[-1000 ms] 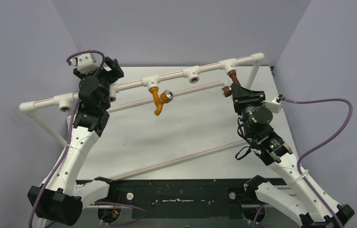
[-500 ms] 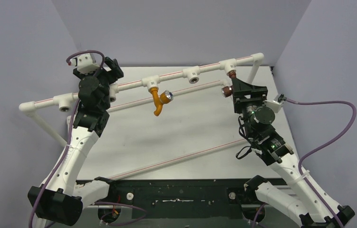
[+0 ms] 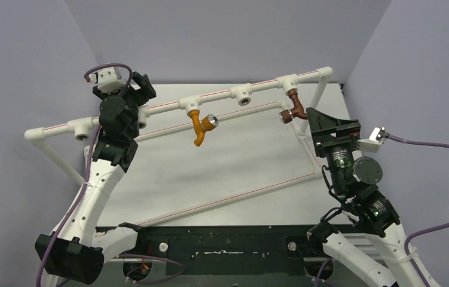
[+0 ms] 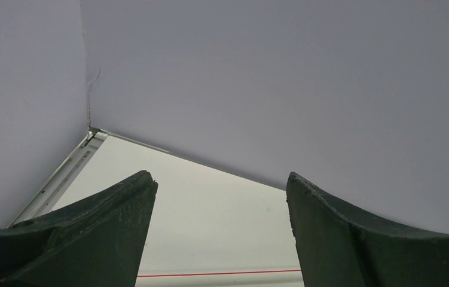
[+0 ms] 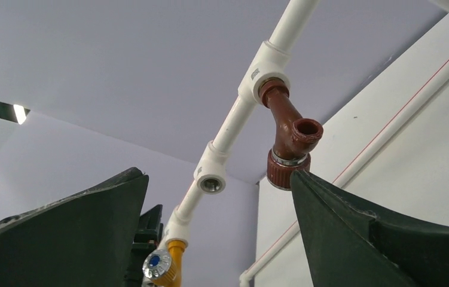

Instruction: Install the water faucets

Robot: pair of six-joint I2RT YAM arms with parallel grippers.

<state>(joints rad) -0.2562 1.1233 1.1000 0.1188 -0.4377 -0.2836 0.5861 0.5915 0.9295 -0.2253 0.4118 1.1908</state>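
Observation:
The dark red-brown faucet (image 3: 294, 106) (image 5: 287, 134) hangs from the right-hand T socket (image 3: 287, 82) of the white pipe rail, held by nothing. The orange-yellow faucet (image 3: 199, 127) (image 5: 171, 263) hangs from a socket near the middle, its silver knob facing forward. My right gripper (image 3: 312, 122) (image 5: 219, 174) stands open just right of the red-brown faucet, apart from it, with nothing between its fingers. My left gripper (image 3: 145, 84) (image 4: 220, 179) is open and empty at the left part of the rail, with a red-striped pipe low between its fingers.
The rail has a bare socket (image 3: 243, 94) (image 5: 212, 179) between the faucets and another (image 3: 81, 128) at far left. White red-striped pipes (image 3: 228, 200) cross the table. Purple-grey walls close in behind and on both sides.
My right gripper opened, let go of the red-brown faucet and drew back to the right and nearer. The faucet stayed in its socket. The left arm has not moved.

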